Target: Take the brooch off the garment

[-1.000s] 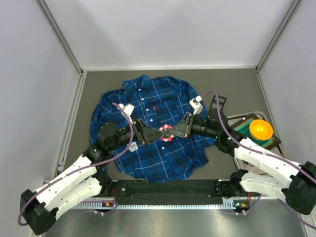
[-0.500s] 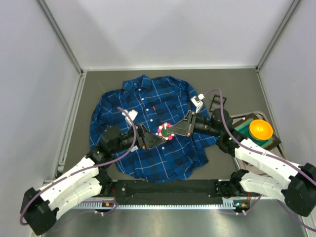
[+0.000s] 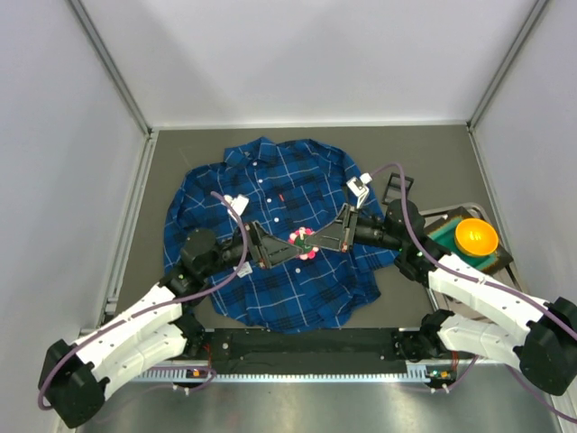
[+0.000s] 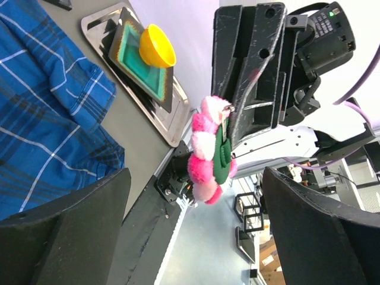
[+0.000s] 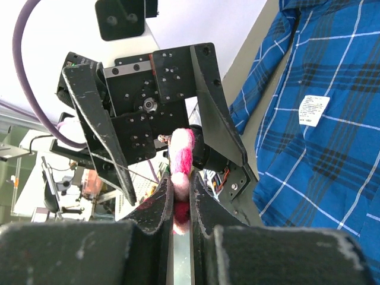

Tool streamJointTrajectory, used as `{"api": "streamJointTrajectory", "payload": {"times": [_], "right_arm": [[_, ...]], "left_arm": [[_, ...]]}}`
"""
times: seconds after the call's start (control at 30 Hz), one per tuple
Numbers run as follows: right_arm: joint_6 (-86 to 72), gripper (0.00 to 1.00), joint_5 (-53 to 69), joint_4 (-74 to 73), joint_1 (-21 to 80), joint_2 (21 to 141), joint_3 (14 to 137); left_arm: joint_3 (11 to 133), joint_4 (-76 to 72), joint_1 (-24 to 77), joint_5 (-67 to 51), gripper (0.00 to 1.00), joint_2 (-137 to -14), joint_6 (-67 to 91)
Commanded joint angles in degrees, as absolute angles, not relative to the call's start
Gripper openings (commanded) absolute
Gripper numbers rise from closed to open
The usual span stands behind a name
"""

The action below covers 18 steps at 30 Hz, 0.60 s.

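The brooch (image 3: 302, 244), a small ring of pink and red balls with a green back, is held above the garment (image 3: 270, 189), a blue plaid shirt lying flat on the table. My right gripper (image 3: 313, 241) is shut on it. In the right wrist view the brooch (image 5: 181, 155) is pinched between the fingers of the right gripper (image 5: 180, 185). My left gripper (image 3: 281, 250) is open and faces the brooch from the left. In the left wrist view the brooch (image 4: 205, 160) hangs between the spread fingers of the left gripper (image 4: 196, 178), not touching them. The garment also shows in the left wrist view (image 4: 41, 119) and in the right wrist view (image 5: 320, 154).
An orange bowl (image 3: 476, 236) sits on a green tray (image 3: 451, 230) at the right, and it also shows in the left wrist view (image 4: 157, 46). A white printed tag (image 5: 313, 110) lies on the shirt. Grey walls enclose the table on three sides.
My left gripper moved off the brooch, toward the front and slightly right, then came a little closer again. My right gripper still holds the brooch and has barely moved.
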<state>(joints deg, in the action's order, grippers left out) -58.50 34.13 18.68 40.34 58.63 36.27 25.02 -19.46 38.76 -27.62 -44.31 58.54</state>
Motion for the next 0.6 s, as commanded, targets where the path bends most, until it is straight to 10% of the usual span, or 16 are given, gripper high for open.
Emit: {"api": "streamJointTrajectory", "payload": {"times": [0.0, 0.57], "right_arm": [[-57.13, 0.00, 35.16, 21.88, 40.69, 58.71, 36.39], [-55.37, 0.00, 34.54, 20.57, 41.84, 58.89, 37.27]], "left_arm": [[27.07, -24.08, 38.41, -27.33, 0.96, -44.29, 58.53], [27.42, -29.08, 38.41, -27.33, 0.82, -47.72, 60.29]]}}
